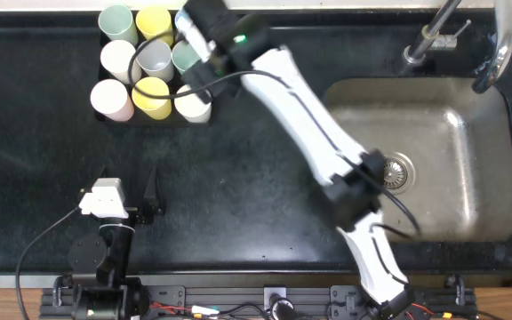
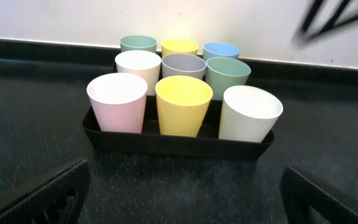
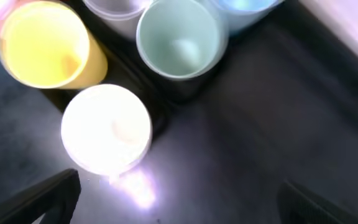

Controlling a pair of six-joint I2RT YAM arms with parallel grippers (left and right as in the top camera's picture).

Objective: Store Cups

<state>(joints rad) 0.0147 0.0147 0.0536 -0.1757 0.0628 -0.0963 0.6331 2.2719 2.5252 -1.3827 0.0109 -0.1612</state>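
Note:
A black tray holds several cups in three rows: pink, yellow and white in front, with white, grey, green, yellow and blue ones behind. My right gripper hangs open and empty above the tray's corner, over the white cup and the green cup. In the top view the right gripper is over the tray's far right side. My left gripper is open and empty on the counter, well short of the tray.
The tray stands at the back left of a dark speckled counter. A steel sink with a faucet takes up the right side. A pale wall runs behind the tray.

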